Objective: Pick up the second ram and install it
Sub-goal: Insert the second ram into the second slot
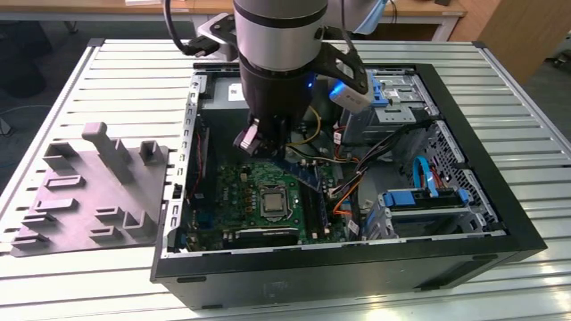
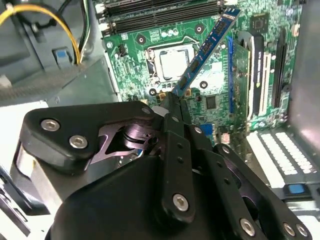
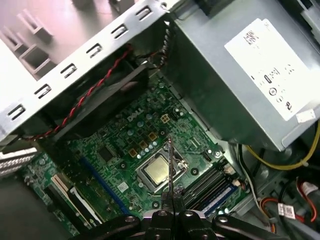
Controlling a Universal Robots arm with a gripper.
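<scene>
Gripper: clenched on one end of the second ram.
Ram location: inside the case, above the motherboard, beside the CPU socket.
Long axis: at a clear slant to the fingers, free end pointing toward the board.

a pale silver table of long ribbed metal slats carries two things. a black desktop computer case lies flat on it, open side up, toward the exterior view's right. just beside the case, on the exterior view's left, rests a flat grey moulded plastic fixture with upright posts and blocks.
</scene>
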